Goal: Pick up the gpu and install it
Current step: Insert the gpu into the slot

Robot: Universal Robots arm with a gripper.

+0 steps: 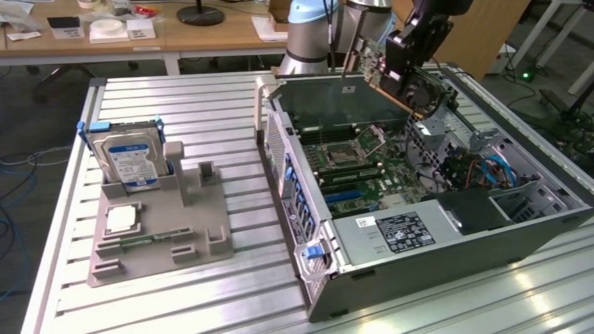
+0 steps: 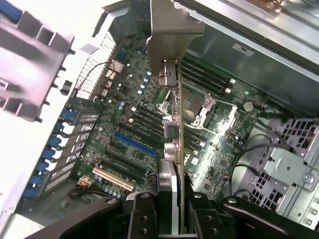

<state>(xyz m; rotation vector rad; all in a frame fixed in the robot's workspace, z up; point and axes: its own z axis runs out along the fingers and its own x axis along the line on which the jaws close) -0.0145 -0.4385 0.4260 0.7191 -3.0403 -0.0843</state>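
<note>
The gpu [image 1: 394,73] [image 2: 172,144] hangs tilted over the far end of the open computer case [image 1: 519,236], above the motherboard [image 1: 357,174]. The gripper [image 1: 404,43] [image 2: 169,219] is clamped on the card's edge. Well apart, toward the exterior view's left, a hard drive [image 1: 130,160] stands upright in a grey holder [image 1: 186,229] on the slatted table [image 1: 186,104].

There is one gpu [image 1: 376,66] and one hard drive [image 1: 130,158]. There is one open computer case [image 1: 436,268] and one grey holder [image 1: 165,224].
</note>
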